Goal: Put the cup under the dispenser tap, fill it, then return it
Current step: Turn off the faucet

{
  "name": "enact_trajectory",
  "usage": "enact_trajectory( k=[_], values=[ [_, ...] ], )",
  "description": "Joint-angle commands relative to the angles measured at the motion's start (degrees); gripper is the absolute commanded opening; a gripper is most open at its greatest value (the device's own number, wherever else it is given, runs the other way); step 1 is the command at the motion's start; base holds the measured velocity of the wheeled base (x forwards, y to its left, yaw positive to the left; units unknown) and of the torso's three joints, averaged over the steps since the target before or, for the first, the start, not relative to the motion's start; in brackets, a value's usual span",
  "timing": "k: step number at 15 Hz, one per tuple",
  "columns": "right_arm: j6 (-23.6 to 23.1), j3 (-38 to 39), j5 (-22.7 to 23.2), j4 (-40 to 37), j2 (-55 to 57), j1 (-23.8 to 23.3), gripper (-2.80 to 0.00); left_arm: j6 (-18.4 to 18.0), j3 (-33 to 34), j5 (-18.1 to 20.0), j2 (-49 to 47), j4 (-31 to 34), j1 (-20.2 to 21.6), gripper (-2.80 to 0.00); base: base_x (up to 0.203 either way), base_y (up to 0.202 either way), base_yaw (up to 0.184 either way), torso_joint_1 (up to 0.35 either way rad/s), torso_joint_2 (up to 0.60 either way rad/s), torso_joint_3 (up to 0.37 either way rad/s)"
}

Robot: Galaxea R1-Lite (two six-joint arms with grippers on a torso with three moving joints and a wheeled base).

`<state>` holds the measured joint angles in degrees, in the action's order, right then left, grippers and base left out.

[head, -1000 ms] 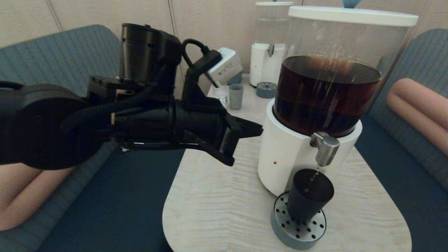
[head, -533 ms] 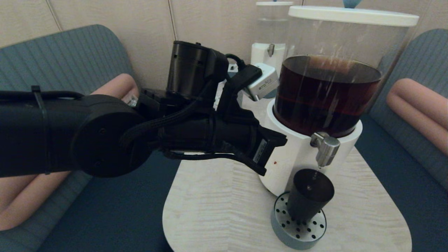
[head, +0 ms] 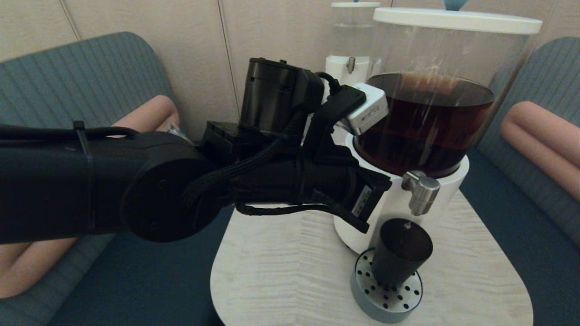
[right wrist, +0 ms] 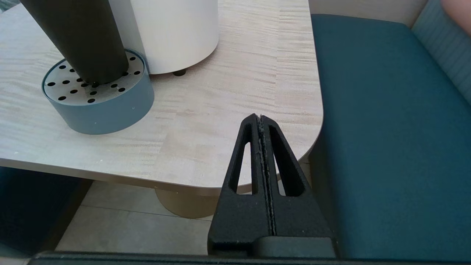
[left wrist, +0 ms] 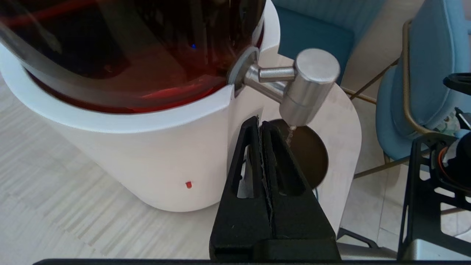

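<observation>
The dark tapered cup (head: 401, 256) stands upright on the round perforated drip tray (head: 367, 301), directly under the steel dispenser tap (head: 421, 190). A thin trickle falls from the tap (left wrist: 309, 84) into the cup (left wrist: 311, 158), which holds brown liquid. My left gripper (head: 380, 190) is shut and empty, level with the white dispenser base (head: 389, 213), just left of the tap and above the cup. In the left wrist view my left gripper (left wrist: 260, 123) points past the base toward the cup. My right gripper (right wrist: 260, 117) is shut and empty, low by the table's near corner, apart from the cup (right wrist: 81, 36).
The big tank of dark liquid (head: 421, 117) fills the right of the table (head: 281, 271). A smaller clear dispenser (head: 349, 68) stands behind it. Teal benches (head: 136, 280) flank the table on both sides. My left arm hides the table's back left.
My left arm has swung right and forward, carrying its shut gripper up to the dispenser base near the tap. The cup has stayed on the tray.
</observation>
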<state>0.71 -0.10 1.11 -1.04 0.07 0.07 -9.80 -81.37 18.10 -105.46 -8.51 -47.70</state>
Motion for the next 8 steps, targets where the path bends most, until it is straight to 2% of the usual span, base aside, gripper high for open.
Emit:
enact_trajectory(
  k=[1,8],
  values=[
    [0.0,0.0,0.0,0.0,0.0,0.0,-2.80,0.0,-0.8,0.1,-0.9,-0.1,-0.1,-2.80,0.000,0.000,0.000,0.000,0.00,0.000],
    [0.0,0.0,0.0,0.0,0.0,0.0,-2.80,0.0,-3.3,-0.6,-2.8,-0.4,-0.1,-2.80,0.000,0.000,0.000,0.000,0.00,0.000]
  ],
)
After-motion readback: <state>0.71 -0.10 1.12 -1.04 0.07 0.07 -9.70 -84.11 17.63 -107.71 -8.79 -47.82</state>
